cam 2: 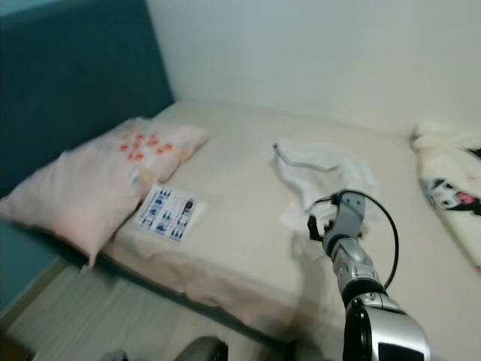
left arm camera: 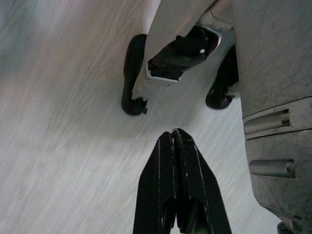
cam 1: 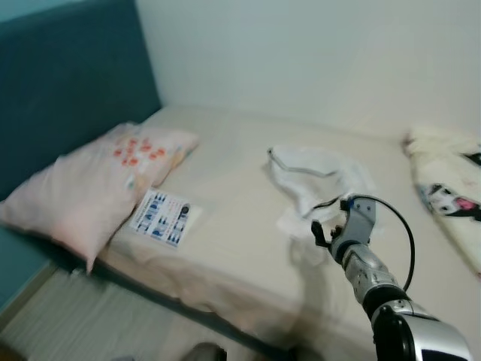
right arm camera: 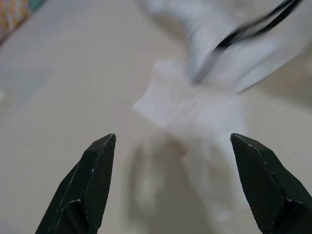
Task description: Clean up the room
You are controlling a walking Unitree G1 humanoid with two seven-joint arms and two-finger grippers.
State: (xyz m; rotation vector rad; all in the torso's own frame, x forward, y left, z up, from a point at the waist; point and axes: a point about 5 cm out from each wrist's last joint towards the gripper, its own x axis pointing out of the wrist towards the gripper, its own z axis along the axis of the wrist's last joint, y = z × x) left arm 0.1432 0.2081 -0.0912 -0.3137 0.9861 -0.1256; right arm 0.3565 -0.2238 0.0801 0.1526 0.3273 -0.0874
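While right end effector [right arm camera: 173, 183] hovers w/ fingers spread over white cloth [cam 1: 316, 177] mid-bed [cam 1: 225, 226], left end effector [left arm camera: 176, 185] hangs closed above floor. Pillow [cam 1: 90, 188] & leaflet [cam 1: 161, 216] near head-end edge; plush blanket [cam 1: 451, 188] at far corner.

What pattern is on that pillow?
Pale pink pillow with orange-red blotches near one end; clearest in the left eye view.
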